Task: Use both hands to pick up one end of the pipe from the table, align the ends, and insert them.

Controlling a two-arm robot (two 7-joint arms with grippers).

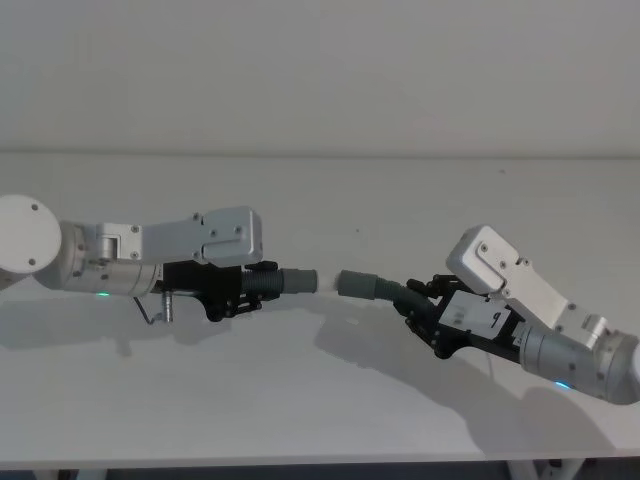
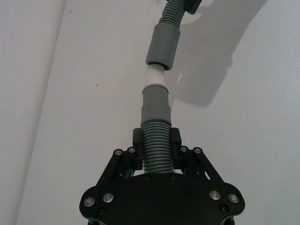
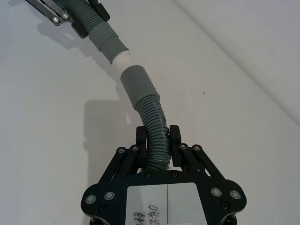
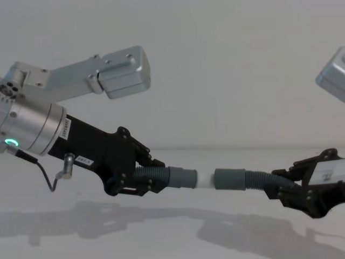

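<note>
Ribbed grey pipe [image 4: 156, 178] halves, smooth cuffs [image 4: 183, 177] nearly meeting, white spigot [image 4: 205, 179] between

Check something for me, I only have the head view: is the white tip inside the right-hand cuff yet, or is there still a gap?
Observer: In the chest view, the white tip sticking out of the left cuff reaches the mouth of the right cuff. I can't tell how deep it goes.
Operator: Lined up?
Observer: Not quite. In the left wrist view the right cuff sits at a slight angle to the left one.
Operator: Grips?
Observer: Both sets of jaws are shut on the ribs. The left gripper holds the left hose just behind its cuff. The right gripper holds the right hose further back, with a bend ahead of it.
</note>
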